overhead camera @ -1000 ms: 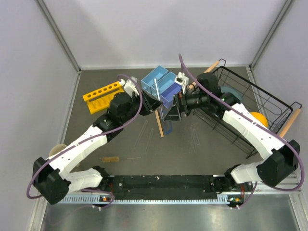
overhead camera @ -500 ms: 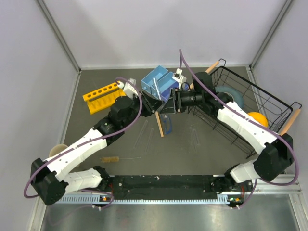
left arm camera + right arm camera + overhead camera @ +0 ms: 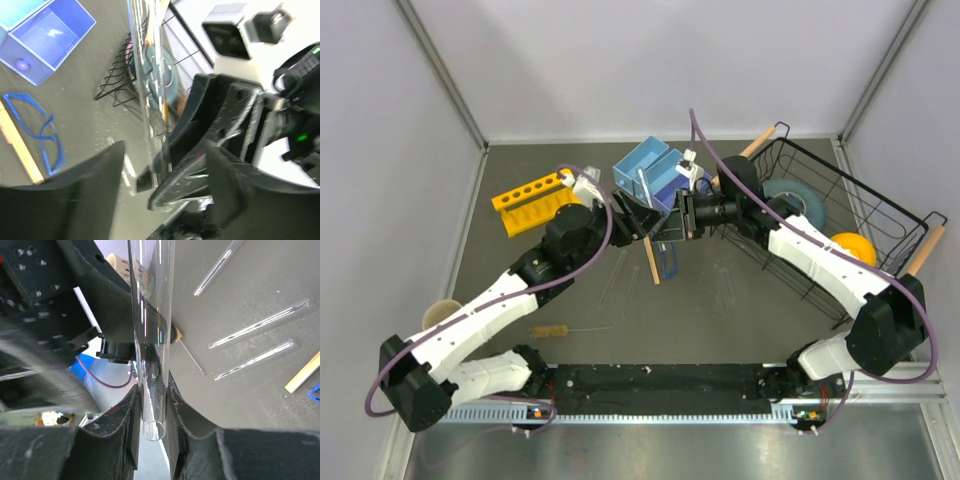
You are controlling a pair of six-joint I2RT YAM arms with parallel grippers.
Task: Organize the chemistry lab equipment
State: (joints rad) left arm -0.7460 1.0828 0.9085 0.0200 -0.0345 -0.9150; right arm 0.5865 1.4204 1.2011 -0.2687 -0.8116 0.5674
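Note:
A clear glass tube (image 3: pixel 150 340) stands upright in the air, and my right gripper (image 3: pixel 152 410) is shut on its lower end. The same tube (image 3: pixel 145 90) runs up between the spread fingers of my left gripper (image 3: pixel 160 190), which is open and no longer presses it. The two grippers meet over the table's middle, left gripper (image 3: pixel 638 215) facing right gripper (image 3: pixel 680 215). On the table below lie blue-framed safety glasses (image 3: pixel 667 262), a wooden stick (image 3: pixel 650 262), several loose glass tubes (image 3: pixel 725 285) and a bristle brush (image 3: pixel 552 329).
Blue open boxes (image 3: pixel 650 170) stand behind the grippers and an orange tube rack (image 3: pixel 532 200) at the back left. A black wire basket (image 3: pixel 840 230) on the right holds a grey-blue plate (image 3: pixel 790 195) and a yellow bowl (image 3: pixel 850 245). A beige cup (image 3: pixel 440 312) sits far left.
My right gripper has closed on the glass tube. My left gripper, which held it, has opened and let go. My right gripper has drifted slightly left.

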